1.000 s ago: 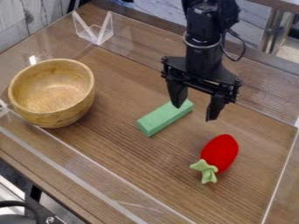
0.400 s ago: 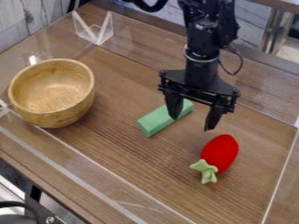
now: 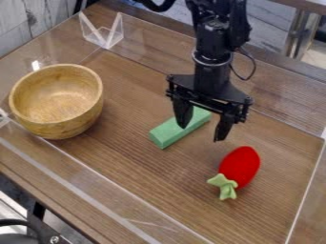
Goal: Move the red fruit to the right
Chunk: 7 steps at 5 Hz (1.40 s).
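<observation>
Camera view, single angle from the front. Counter (image 3: pixel 114 143): brown wood grain, bordered by a clear low wall. Arm (image 3: pixel 214 43): black, comes down from the top edge, pincer pointing down. Compared with a second ago it has shifted left in frame and sits lower. Bowl (image 3: pixel 55 99): wooden, upright, at the left, unmoved. Pincer (image 3: pixel 205 117): fingers spread wide, pinching nothing. Left finger tip now overlaps the middle of the block; right finger tip hangs above bare wood between block and fruit. Earlier both tips stood further right, the right one nearer the fruit. Block (image 3: pixel 178 129): green, lying flat on a diagonal near centre, same spot as before. Red fruit (image 3: pixel 237 169): on the counter right of centre, toward the front, green stem end pointing down-left. Untouched, apart from the pincer, position unchanged.
</observation>
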Motion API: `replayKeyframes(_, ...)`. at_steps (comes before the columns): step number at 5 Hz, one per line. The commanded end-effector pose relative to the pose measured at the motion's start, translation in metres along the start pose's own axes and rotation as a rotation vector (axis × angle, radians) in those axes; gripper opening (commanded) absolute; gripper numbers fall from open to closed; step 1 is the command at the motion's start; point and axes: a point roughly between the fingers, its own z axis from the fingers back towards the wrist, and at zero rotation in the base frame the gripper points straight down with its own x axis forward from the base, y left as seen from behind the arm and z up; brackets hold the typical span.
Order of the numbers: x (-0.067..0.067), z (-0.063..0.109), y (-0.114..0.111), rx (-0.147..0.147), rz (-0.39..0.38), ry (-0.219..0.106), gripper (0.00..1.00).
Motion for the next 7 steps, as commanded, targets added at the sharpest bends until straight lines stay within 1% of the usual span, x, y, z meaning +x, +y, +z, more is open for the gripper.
replayKeyframes(1, 0.003, 0.007, -0.010, -0.007, -0.095, -0.023, 1.00)
replayKeyframes(2, 0.000, 0.026, -0.005, -0.009, -0.112, -0.040, 1.00)
replayKeyframes(3, -0.001, 0.052, 0.002, -0.013, -0.125, -0.090, 1.00)
replayKeyframes(4, 0.022, 0.075, 0.034, -0.019, -0.154, -0.183, 1.00)
replayKeyframes(5, 0.043, 0.093, 0.080, -0.025, -0.136, -0.242, 1.00)
replayKeyframes(6, 0.053, 0.081, 0.061, -0.029, -0.143, -0.246, 1.00)
replayKeyframes(7, 0.068, 0.071, 0.063, -0.028, -0.131, -0.259, 1.00)
